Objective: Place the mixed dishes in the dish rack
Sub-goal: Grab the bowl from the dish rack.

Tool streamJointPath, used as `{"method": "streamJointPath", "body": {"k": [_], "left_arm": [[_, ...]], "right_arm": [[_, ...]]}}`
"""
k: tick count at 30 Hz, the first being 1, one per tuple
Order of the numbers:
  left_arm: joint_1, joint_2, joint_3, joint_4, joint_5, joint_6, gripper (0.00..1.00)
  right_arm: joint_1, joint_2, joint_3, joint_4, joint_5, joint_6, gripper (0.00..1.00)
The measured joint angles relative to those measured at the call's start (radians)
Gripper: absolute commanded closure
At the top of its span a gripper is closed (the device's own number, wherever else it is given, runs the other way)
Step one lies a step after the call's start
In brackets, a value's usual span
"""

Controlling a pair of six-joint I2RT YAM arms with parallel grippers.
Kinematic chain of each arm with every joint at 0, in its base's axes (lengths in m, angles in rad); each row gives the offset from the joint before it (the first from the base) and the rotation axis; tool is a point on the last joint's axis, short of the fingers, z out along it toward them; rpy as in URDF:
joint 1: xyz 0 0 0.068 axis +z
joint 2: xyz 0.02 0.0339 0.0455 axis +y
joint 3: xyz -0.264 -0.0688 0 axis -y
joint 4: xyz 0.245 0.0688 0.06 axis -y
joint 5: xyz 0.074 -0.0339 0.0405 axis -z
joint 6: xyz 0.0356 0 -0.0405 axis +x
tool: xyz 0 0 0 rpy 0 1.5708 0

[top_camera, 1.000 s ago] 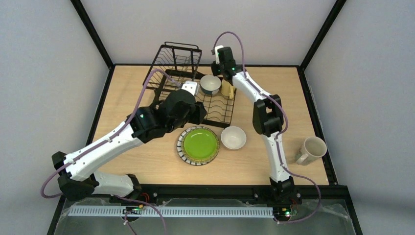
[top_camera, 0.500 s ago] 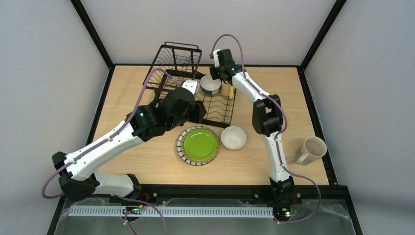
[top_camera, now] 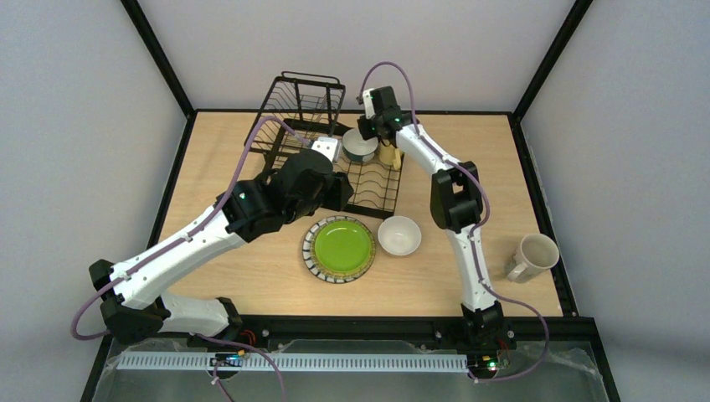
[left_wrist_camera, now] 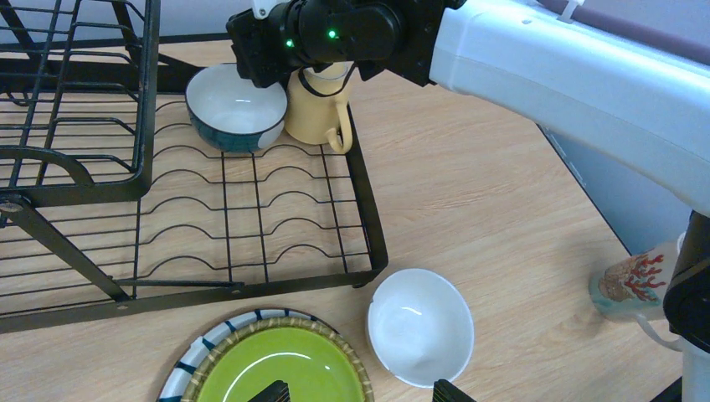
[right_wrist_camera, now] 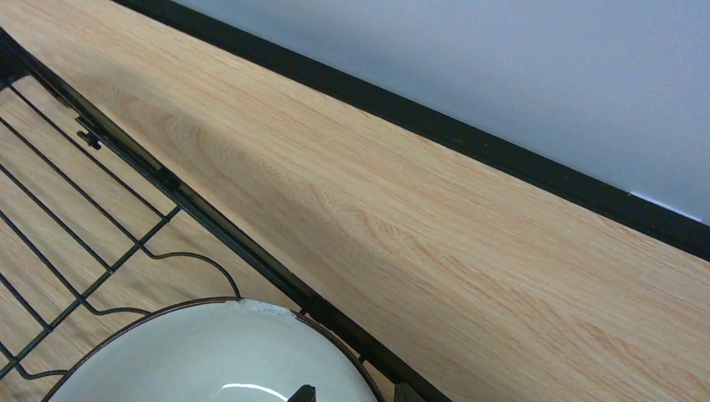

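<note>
Left hand (left_wrist_camera: pixel 358 389) hung wide open over the green plate (left_wrist_camera: pixel 276 368) and white bowl (left_wrist_camera: pixel 419 327) on the counter (left_wrist_camera: pixel 486 193); right hand (right_wrist_camera: pixel 352 392) straddled the blue-outside bowl (left_wrist_camera: pixel 234 109) rim, gripping or not I couldn't tell; that bowl and the yellow mug (left_wrist_camera: pixel 316 113) sat on the dish rack (left_wrist_camera: pixel 373 218) flat tray.

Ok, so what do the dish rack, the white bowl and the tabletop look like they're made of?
The dish rack looks like thin metal wire with a black, slightly glossy coating. The white bowl looks like glazed ceramic, going by the bright highlight inside, though hard plastic is possible. The tabletop shows a pale, matte wood grain. It could be solid wood or laminate.
</note>
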Motion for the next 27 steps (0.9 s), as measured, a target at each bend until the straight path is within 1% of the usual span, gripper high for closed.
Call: {"method": "streamJointPath", "body": {"k": [7,11,12,15,17,19,20,22,25,27], "left_arm": [[0.0,0.0,0.0,0.0,0.0,0.0,0.01],[0.004,0.0,0.0,0.0,0.0,0.0,0.01],[0.004,0.0,0.0,0.0,0.0,0.0,0.01],[0.011,0.0,0.0,0.0,0.002,0.0,0.01],[0.015,0.0,0.0,0.0,0.004,0.0,0.01],[0.017,0.0,0.0,0.0,0.005,0.0,0.01],[0.019,0.0,0.0,0.0,0.006,0.0,0.01],[0.021,0.0,0.0,0.0,0.008,0.0,0.01],[0.022,0.0,0.0,0.0,0.008,0.0,0.01],[0.025,0.0,0.0,0.0,0.009,0.0,0.01]], "right_arm": [[0.0,0.021,0.013,0.003,-0.003,-0.01,0.47],[0.0,0.027,0.016,0.007,-0.003,-0.015,0.51],[0.0,0.029,0.017,0.009,-0.002,-0.017,0.54],[0.0,0.035,0.023,0.01,-0.002,-0.021,0.67],[0.0,0.041,0.028,0.012,-0.003,-0.024,0.75],[-0.001,0.044,0.031,0.013,-0.002,-0.025,0.8],[-0.002,0.044,0.031,0.012,-0.004,-0.025,0.85],[-0.002,0.046,0.032,0.011,-0.006,-0.024,0.92],[-0.002,0.046,0.033,0.002,-0.019,-0.024,1.0],[-0.002,0.046,0.038,-0.002,-0.031,-0.024,1.0]]}}
